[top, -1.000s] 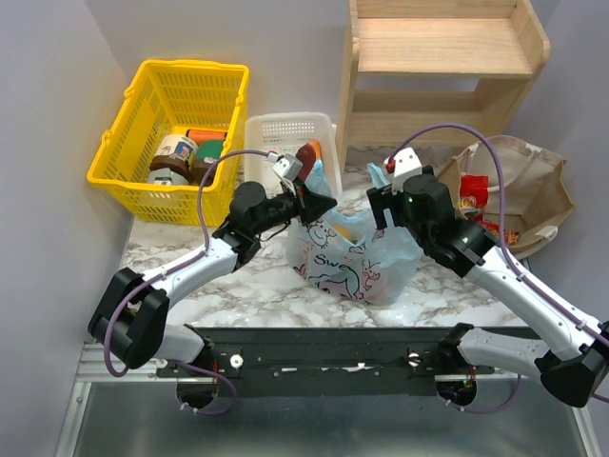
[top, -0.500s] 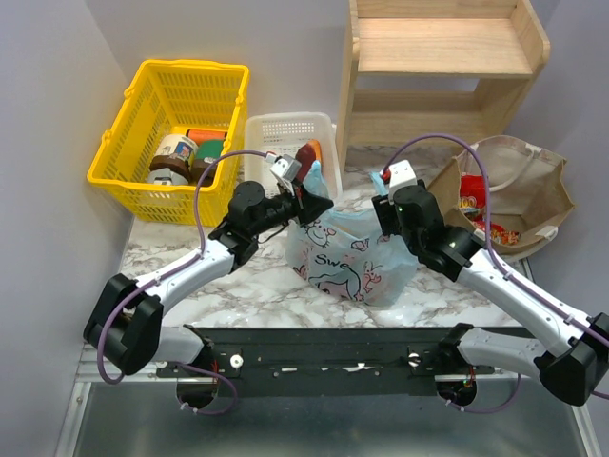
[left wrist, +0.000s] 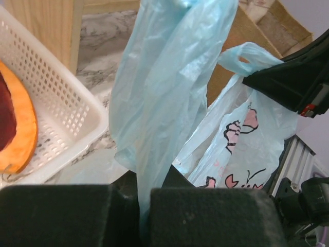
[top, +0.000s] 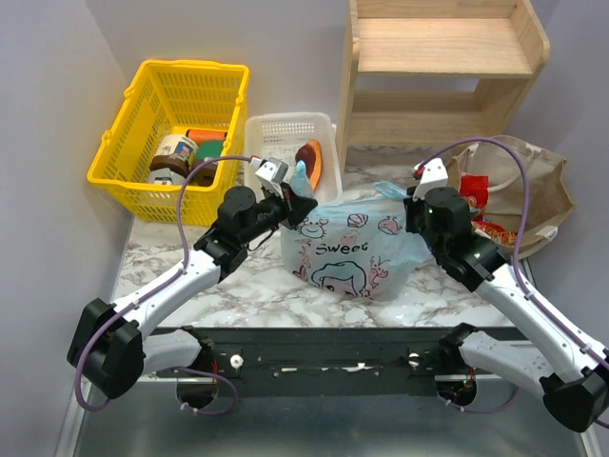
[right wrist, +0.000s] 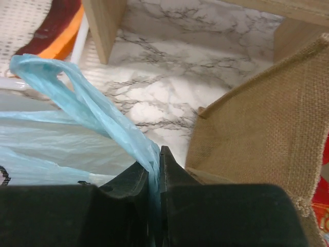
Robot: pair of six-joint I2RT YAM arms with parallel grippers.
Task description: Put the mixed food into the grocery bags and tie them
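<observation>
— Blue bag [top: 347, 249]: where does it sit?
— On the marble table [top: 238, 286], in the middle between the two arms. Its cartoon prints face up and its body bulges.
— And the left claw [top: 304, 204]?
— It is clamped on the bag's left handle. The wrist view shows the pale blue plastic pinched between the two fingers and standing up from them as a gathered strip.
— The right claw [top: 412, 211]?
— It is closed on the right handle, with a thin blue loop sticking out past its fingertips. It is just beside the brown bag [top: 538, 167].
— What is in the brown one?
— Red snack packets [top: 473, 193], seen through its open mouth.
— And behind?
— A white tray [top: 276, 133] holding a purple-and-orange wedge [top: 310, 160] is just behind the left claw. A yellow basket [top: 143, 195] with jars [top: 171, 157] is to the left, and a wooden shelf [top: 438, 57] stands at the back.
</observation>
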